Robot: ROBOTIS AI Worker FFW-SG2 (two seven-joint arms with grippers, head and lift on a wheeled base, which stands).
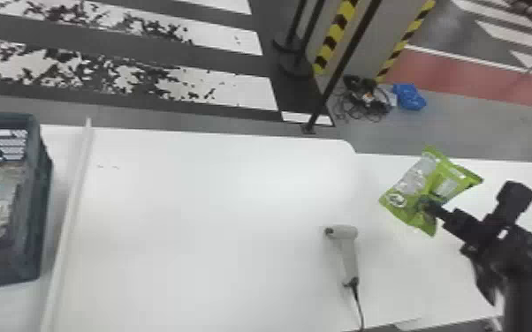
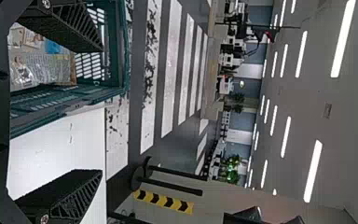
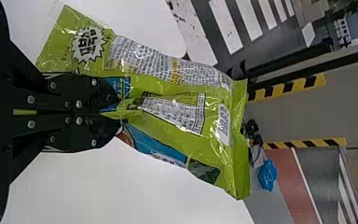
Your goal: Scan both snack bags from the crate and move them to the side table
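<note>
Bag transfer, right arm. My right gripper [image 3: 120,109] is closed on the middle of the green bag [image 1: 437,181], fingers pressed together with film pinched between them; the bag hangs over what I take to be the side table [image 1: 464,278]. I judge the step in hand to be setting this bag down. Whether its code is already read I cannot tell. The scanner [image 1: 348,256] lies on the main table [image 1: 199,220], to the left of the bag, its cable [image 1: 358,302] running toward the near edge. My left gripper [image 2: 102,111] stands at the crate [image 2: 56,111], fingers spread and empty. Packets [image 2: 39,70] lie inside the crate; which of them, if any, is the second bag I cannot tell.

Next move: lower the bag, bring it a little toward me, then part the fingers. In the head view its top corner overlaps the side table's far edge, so a release too far out could tip it off. Nearer me there is bare surface, but a leftward swing risks the scanner. Between scanner and crate the main table offers open room, bounded by a raised strip [image 1: 71,212] beside the crate.
</note>
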